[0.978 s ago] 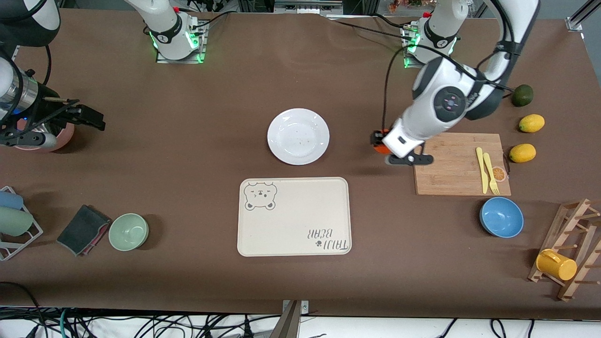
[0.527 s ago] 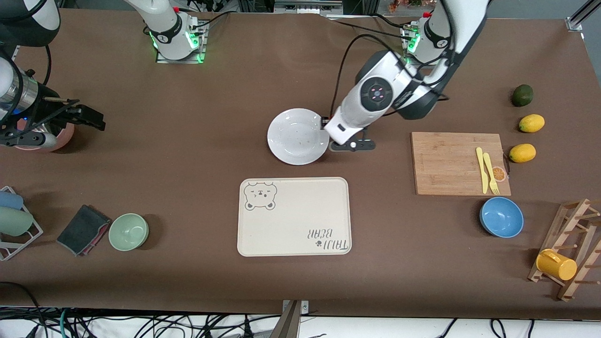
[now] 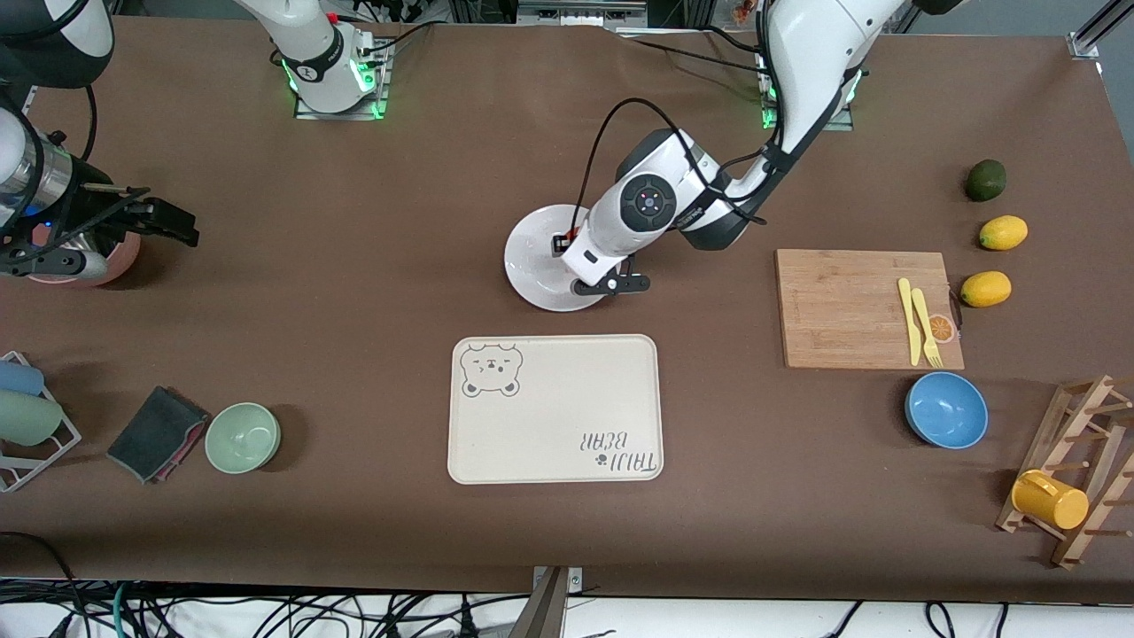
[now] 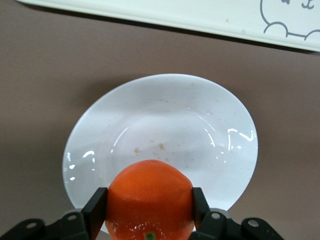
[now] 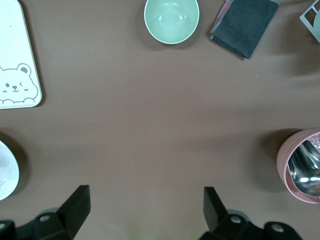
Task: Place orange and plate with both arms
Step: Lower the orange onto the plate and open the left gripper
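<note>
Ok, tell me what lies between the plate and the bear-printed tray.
Nothing: in the front view only a bare strip of brown table separates the plate from the tray. The left wrist view shows the same gap.

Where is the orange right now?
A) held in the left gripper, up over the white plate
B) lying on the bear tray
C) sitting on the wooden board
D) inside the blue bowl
A: the left gripper is shut on the orange, which hangs over the plate.
</note>
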Controlling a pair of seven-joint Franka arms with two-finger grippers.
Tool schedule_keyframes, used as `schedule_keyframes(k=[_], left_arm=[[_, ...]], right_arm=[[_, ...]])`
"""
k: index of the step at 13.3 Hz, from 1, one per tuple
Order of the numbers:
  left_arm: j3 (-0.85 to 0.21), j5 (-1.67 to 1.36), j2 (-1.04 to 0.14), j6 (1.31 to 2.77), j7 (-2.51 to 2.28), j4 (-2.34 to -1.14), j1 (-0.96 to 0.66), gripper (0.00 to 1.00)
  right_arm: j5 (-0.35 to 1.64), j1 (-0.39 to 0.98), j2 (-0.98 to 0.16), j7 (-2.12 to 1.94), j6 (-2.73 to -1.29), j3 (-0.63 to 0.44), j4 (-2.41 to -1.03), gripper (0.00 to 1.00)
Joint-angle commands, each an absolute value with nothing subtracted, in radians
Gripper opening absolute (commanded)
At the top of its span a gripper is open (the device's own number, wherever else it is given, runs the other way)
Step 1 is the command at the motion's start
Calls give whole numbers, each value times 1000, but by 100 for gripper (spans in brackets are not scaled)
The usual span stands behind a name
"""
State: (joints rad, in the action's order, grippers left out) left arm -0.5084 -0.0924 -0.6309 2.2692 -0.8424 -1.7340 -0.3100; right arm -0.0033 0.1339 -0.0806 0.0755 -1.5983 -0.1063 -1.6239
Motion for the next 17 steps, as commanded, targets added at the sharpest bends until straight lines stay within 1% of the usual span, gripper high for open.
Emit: schedule_keyframes(k=[1, 3, 5, 6, 7, 8, 11, 13, 17], left_arm=[[-494, -95, -676, 2302, -900, -1700, -347, 0], [-489, -94, -693, 2321, -917, -1707, -363, 11], [-488, -94, -703, 2321, -927, -1715, -364, 15], [-485, -94, -703, 2321, -927, -1717, -364, 24], [-482, -94, -704, 2321, -927, -1715, -364, 58], [-482, -94, -704, 2321, -927, -1715, -361, 99], [-482, -94, -693, 2304, -936, -1715, -344, 100], [-479, -92, -652, 2246, -933, -1713, -305, 100], [-480, 29, -503, 2080, -891, -1710, -108, 100]], right_arm=[[11, 132, -67, 77, -1594, -106, -1635, 100], [11, 132, -67, 77, -1594, -106, -1635, 100], [11, 132, -67, 75, -1594, -106, -1635, 100], [11, 132, -67, 77, -1594, -106, -1634, 100], [11, 132, -67, 77, -1594, -106, -1635, 100], [11, 132, -67, 77, -1594, -106, -1635, 100], [11, 132, -67, 77, -1592, -106, -1635, 100], [11, 132, -67, 77, -1592, -104, -1634, 100], [11, 132, -67, 75, -1592, -106, -1634, 100]])
